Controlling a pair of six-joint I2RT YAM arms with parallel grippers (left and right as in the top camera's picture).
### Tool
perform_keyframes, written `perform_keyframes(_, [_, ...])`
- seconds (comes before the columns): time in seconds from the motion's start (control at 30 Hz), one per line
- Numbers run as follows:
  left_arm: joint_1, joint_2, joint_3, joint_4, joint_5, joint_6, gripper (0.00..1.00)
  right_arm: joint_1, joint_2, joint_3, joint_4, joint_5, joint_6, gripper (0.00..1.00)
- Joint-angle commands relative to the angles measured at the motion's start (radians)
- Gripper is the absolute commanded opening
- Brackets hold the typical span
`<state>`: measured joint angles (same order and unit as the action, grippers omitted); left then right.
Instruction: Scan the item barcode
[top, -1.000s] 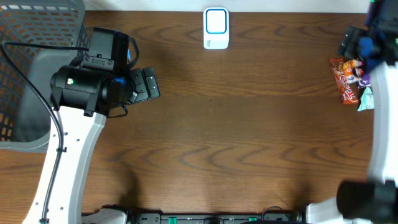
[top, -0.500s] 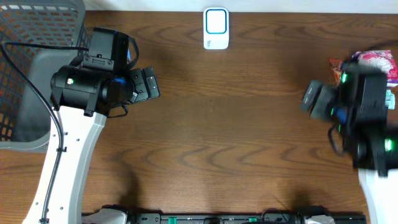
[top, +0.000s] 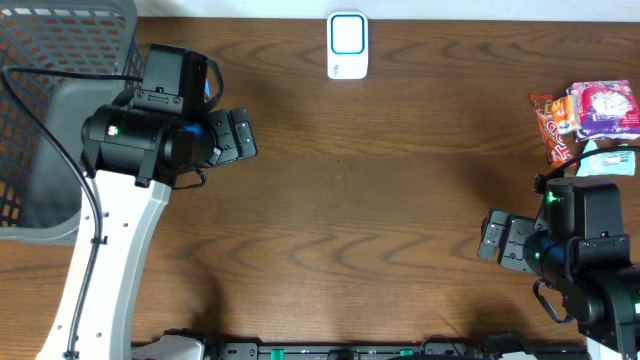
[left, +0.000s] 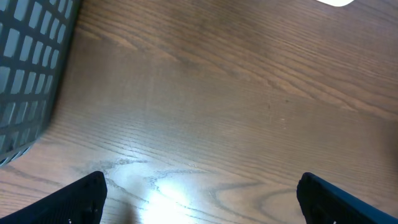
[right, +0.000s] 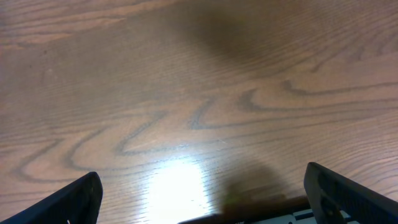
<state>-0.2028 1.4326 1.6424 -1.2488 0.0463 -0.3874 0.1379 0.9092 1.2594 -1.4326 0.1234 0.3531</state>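
- The items to scan, a cluster of glossy snack packets (top: 585, 125), lie at the far right edge of the wooden table (top: 400, 200). They are well apart from both arms' fingers.
- An orange-red packet (top: 553, 127) and a pink-and-purple packet (top: 603, 107) overlap. A teal packet (top: 603, 160) is partly hidden behind the right arm's housing. The print is too small to read, and no barcode can be made out.
- A white scanner (top: 347, 45), a rounded rectangle with a blue-rimmed window, sits at the table's far edge, in the middle.
- The left gripper (top: 243, 135) hangs over bare wood with its black fingers spread wide and nothing between them. In its wrist view only the two dark fingertip corners show.
- The right gripper (top: 489, 238) is low on the right, equally wide apart and empty. Its arm is cut off by the bottom edge of the overhead view.
- A grey plastic lattice basket (top: 40, 60) stands at the left, cropped by the edge and partly covered by the left arm.
- The tabletop is dark brown with bold wavy grain, and a bright glare patch shows in both wrist views.
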Motion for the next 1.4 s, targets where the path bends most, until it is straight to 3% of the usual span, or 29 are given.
perform_keyframes(0.0, [0.003,-0.002,0.013,0.0,-0.009,0.01,0.98,0.01,-0.002,-0.006,-0.004,-0.006,0.01,0.99])
perform_keyframes(0.63, [0.003,-0.002,0.013,0.0,-0.008,0.01,0.98,0.013,-0.042,-0.008,0.01,0.034,-0.014,0.99])
perform_keyframes(0.93, [0.003,-0.002,0.013,0.0,-0.008,0.009,0.98,0.014,-0.24,-0.216,0.413,-0.232,-0.39,0.99])
perform_keyframes(1.17, [0.003,-0.002,0.013,0.0,-0.009,0.01,0.98,0.014,-0.454,-0.571,0.761,-0.337,-0.498,0.99])
perform_keyframes(1.37, [0.003,-0.002,0.013,0.0,-0.008,0.009,0.98,0.014,-0.649,-0.836,1.011,-0.356,-0.504,0.99])
